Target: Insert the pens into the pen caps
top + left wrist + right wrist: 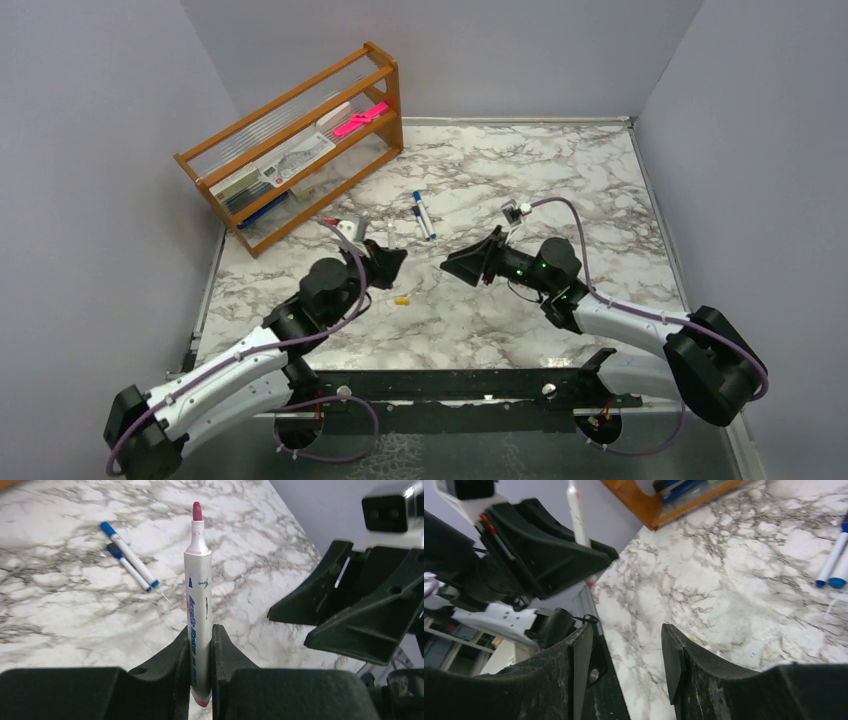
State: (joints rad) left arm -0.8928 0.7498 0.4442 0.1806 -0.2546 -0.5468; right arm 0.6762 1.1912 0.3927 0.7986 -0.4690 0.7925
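My left gripper [200, 630] is shut on a white-barrelled pen with an uncapped red tip [197, 575], which points away from the wrist. In the top view this gripper [390, 260] faces my right gripper [455, 266] across a small gap above the table. My right gripper [626, 635] is open and empty. The right wrist view shows the left gripper [549, 555] with the held pen [576, 510]. Two blue-ended pens [423, 215] lie side by side further back, also seen in the left wrist view [129, 560]. A small yellow-orange cap [402, 299] lies on the table below the grippers.
A wooden rack [290, 140] stands at the back left, holding flat items and a bright pink object [360, 118]. Grey walls close the table [560, 170] on the left, back and right. A black rail [450, 385] runs along the near edge.
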